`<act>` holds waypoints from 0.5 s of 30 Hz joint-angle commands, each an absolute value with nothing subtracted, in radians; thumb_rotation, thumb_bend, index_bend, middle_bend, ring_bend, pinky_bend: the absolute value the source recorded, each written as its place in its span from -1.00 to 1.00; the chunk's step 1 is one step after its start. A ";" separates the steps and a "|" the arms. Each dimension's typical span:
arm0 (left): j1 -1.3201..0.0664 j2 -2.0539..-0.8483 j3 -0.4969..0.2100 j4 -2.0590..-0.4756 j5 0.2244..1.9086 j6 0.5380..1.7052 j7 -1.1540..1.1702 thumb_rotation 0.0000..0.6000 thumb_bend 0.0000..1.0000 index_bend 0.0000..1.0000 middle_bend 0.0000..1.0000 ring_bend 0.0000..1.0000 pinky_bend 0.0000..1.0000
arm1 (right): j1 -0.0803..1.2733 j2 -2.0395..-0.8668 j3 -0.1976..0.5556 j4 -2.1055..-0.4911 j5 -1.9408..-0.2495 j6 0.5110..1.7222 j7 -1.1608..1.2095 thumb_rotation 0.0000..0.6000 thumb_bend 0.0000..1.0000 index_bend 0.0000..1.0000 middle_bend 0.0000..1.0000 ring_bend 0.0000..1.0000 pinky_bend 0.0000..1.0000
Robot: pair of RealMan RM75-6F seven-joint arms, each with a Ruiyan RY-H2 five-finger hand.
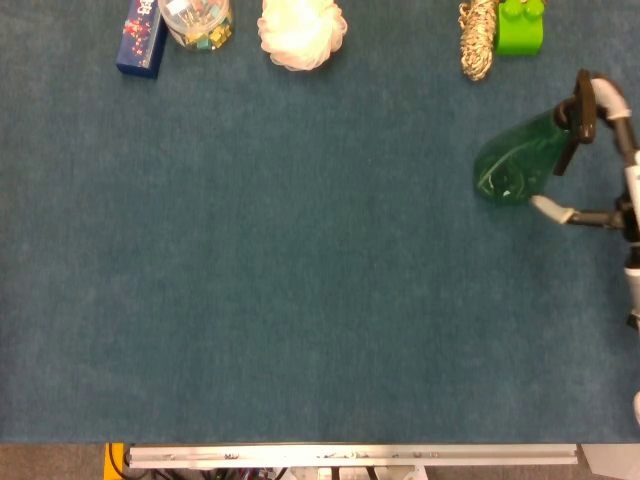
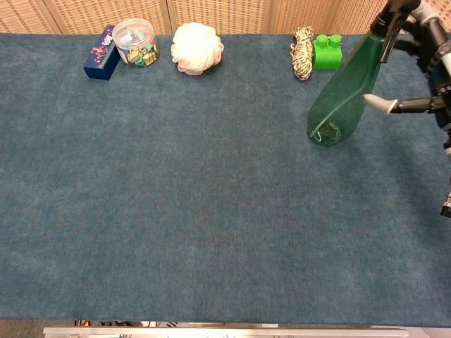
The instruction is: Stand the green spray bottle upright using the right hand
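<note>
Place: at the far right of the blue felt-covered bench (image 2: pixel 211 211), the translucent green plastic spray bottle (image 2: pixel 345 88) is being seen standing on its base, leaning slightly toward the right edge in the chest view.
Bottle top: the black trigger head (image 2: pixel 391 17) is being shown at the upper right corner, close by the robot hand.
Right robot hand: the right robot hand (image 2: pixel 426 70) is being shown with fingers spread; one white-tipped finger (image 2: pixel 377 104) is being held against or just beside the bottle's side, and whether contact is being made cannot be told. Nothing is being clasped.
Left robot hand: it is not being shown in either view.
Step in hand: the righting is being judged as nearly complete, with the release being made.
Next move: a clean withdrawal to the right is being called for, without the bottle's neck being brushed, since the lean suggests it could tip.
Other things: a blue box (image 2: pixel 100 53), a clear jar of clips (image 2: pixel 136 42), a white mesh sponge (image 2: pixel 197 48), a coiled rope (image 2: pixel 303 42) and a bright green block (image 2: pixel 325 51) are being left along the far edge.
</note>
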State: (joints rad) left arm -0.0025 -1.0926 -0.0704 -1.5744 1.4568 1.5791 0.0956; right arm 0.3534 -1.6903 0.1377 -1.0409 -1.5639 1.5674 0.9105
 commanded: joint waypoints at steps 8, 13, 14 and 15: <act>-0.019 -1.110 -0.067 -1.573 1.451 1.547 0.130 1.00 -0.91 -0.17 -0.50 -0.68 -0.33 | 0.254 -1.634 0.219 -1.122 -1.547 1.790 0.784 1.00 -1.00 -1.00 -1.00 -1.00 -0.76; -0.023 -1.113 -0.068 -1.575 1.447 1.543 0.137 1.00 -0.91 -0.17 -0.50 -0.68 -0.33 | 0.221 -1.622 0.250 -1.113 -1.546 1.876 0.719 1.00 -1.00 -1.00 -1.00 -1.00 -0.76; -0.024 -1.114 -0.068 -1.575 1.447 1.542 0.138 1.00 -0.91 -0.17 -0.50 -0.68 -0.33 | 0.215 -1.618 0.252 -1.112 -1.548 1.890 0.696 1.00 -1.00 -1.00 -1.00 -1.00 -0.76; -0.025 -1.114 -0.068 -1.576 1.446 1.541 0.139 1.00 -0.91 -0.17 -0.50 -0.68 -0.33 | 0.205 -1.610 0.249 -1.114 -1.550 1.901 0.662 1.00 -1.00 -1.00 -0.99 -1.00 -0.76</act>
